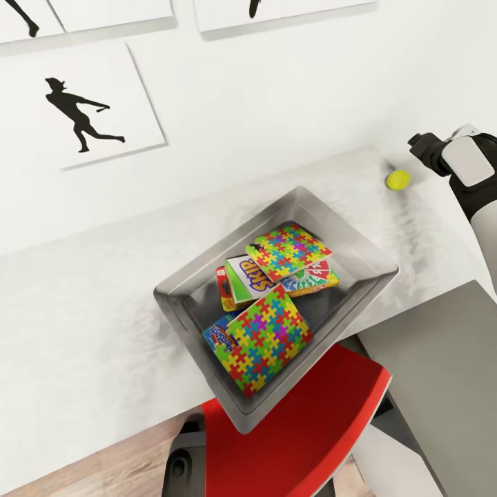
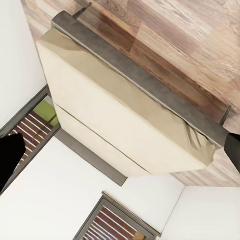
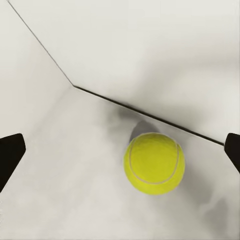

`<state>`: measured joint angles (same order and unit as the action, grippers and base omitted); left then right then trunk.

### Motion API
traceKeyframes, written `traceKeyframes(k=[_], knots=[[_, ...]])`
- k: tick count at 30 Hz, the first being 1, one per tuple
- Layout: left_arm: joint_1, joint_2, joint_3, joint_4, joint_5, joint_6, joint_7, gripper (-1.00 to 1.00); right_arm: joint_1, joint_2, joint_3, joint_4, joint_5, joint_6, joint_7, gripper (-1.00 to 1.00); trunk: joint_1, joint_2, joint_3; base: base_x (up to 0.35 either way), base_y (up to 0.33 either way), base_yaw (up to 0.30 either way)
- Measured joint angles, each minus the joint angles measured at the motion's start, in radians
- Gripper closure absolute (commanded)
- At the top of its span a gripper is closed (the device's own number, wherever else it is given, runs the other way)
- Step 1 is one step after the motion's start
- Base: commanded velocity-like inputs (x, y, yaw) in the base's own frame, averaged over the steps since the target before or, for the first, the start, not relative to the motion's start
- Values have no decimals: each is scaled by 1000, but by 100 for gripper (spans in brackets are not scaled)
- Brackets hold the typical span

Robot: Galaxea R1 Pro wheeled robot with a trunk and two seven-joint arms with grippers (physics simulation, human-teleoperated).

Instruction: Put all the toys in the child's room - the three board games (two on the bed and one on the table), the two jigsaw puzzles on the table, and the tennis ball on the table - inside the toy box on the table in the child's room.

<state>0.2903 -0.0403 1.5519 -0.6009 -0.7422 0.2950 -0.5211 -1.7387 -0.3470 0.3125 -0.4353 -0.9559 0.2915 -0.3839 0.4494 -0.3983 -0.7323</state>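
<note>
toy box (image 1: pixel 181 295) sits mid worktop (image 1: pixel 83 331), overhanging its front edge above the chair (image 1: pixel 304 421). in the box: two jigsaw puzzles on top, one (image 1: pixel 268 339) toward the front, one (image 1: pixel 288 251) toward the back. front puzzle overlaps a board game (image 1: pixel 215 338) at its left. rear puzzle lies over two more board games, one (image 1: pixel 243 277) left of it, one (image 1: pixel 316 277) at its right. tennis ball (image 1: pixel 398 180) on the worktop, back right, near the wall corner, well apart from the box. right end effector (image 3: pixel 120 152) wide open, still short of the ball, not touching. left wrist view: bed (image 2: pixel 115 120) on the floor (image 2: pixel 190 35), against the wall.
</note>
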Motion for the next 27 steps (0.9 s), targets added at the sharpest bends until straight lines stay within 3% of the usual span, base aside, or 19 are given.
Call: traceKeyframes(k=[27], knots=[[-14,0,0,-1,0,0,-6,-100,-2,-1,-3,1,-3,4,9,-100,0,0,-39,0,0,0]])
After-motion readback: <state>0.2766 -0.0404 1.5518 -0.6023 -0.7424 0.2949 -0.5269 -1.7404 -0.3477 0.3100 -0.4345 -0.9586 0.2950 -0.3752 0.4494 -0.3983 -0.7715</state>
